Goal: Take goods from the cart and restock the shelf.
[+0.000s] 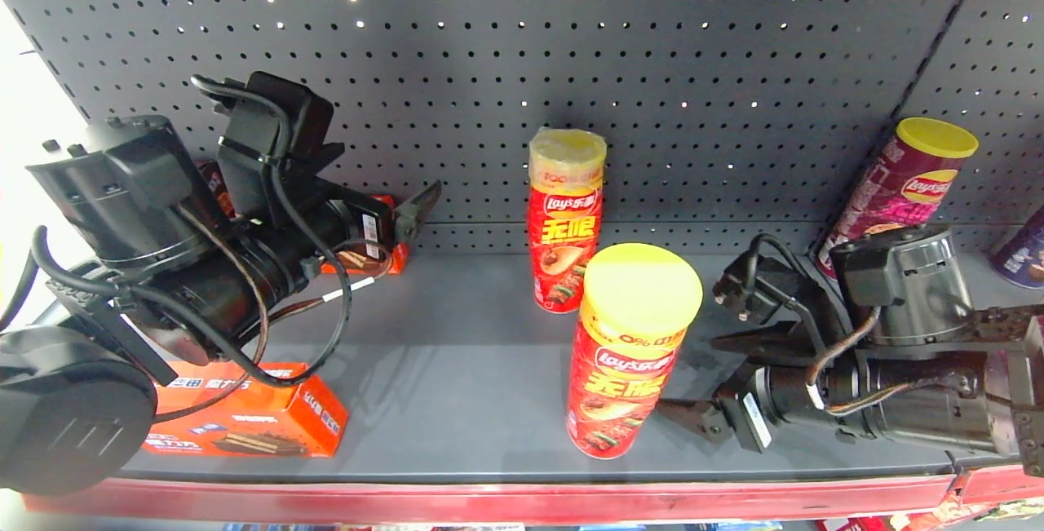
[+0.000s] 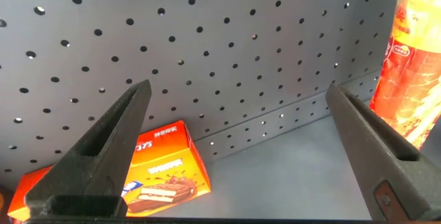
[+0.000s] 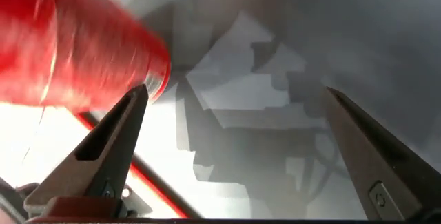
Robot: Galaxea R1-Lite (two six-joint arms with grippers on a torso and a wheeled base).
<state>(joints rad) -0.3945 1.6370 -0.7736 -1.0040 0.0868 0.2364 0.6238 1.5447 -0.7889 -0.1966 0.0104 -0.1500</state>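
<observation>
Hovering spread beside the front can (image 1: 632, 351), the right pincer (image 1: 693, 376) is risking nudging it off the shelf (image 1: 457, 368); left of that can, the left pincer (image 2: 238, 89) is gaping empty

Grey perforated back panel (image 1: 652, 42), red front strip (image 1: 489, 502)

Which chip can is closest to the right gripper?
The front red can, beside the right gripper; the other red can stands back by the pegboard, the purple can farther right.

left arm (image 1: 214, 274) forward, jaws wide | right arm (image 1: 905, 400) angled left, jaws wide
</observation>
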